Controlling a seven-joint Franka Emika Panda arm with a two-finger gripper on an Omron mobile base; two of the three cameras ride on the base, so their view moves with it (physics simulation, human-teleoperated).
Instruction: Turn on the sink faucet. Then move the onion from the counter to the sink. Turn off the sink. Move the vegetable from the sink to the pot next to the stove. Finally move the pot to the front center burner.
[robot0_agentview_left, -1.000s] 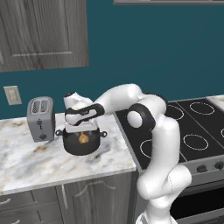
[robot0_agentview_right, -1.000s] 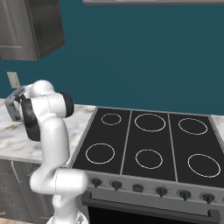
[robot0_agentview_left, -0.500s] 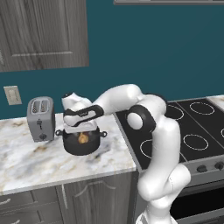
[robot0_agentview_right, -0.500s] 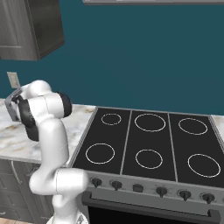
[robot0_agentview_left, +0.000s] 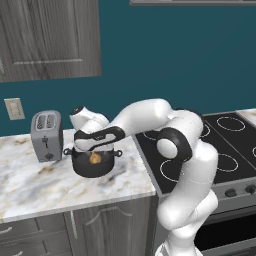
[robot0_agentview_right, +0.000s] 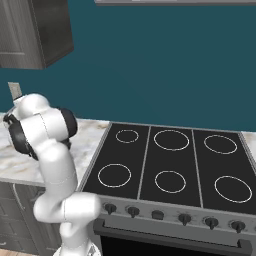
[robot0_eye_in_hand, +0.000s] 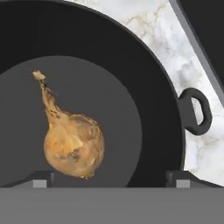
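Note:
The onion, a tan-brown bulb with a thin stalk, lies loose on the floor of the black pot. The pot stands on the marble counter, just left of the stove. My gripper hangs right above the pot, open, with a fingertip on either side of the bulb and touching nothing. From the left base view the gripper sits low over the pot, and the onion shows inside. One loop handle of the pot points toward the stove.
A silver toaster stands on the counter left of the pot. The black cooktop has several white ring burners, with the front center burner bare. Knobs line the stove's front edge. Dark cabinets hang above the counter.
My arm has visibly shifted, but the hand stays over the pot, and the onion rests inside it.

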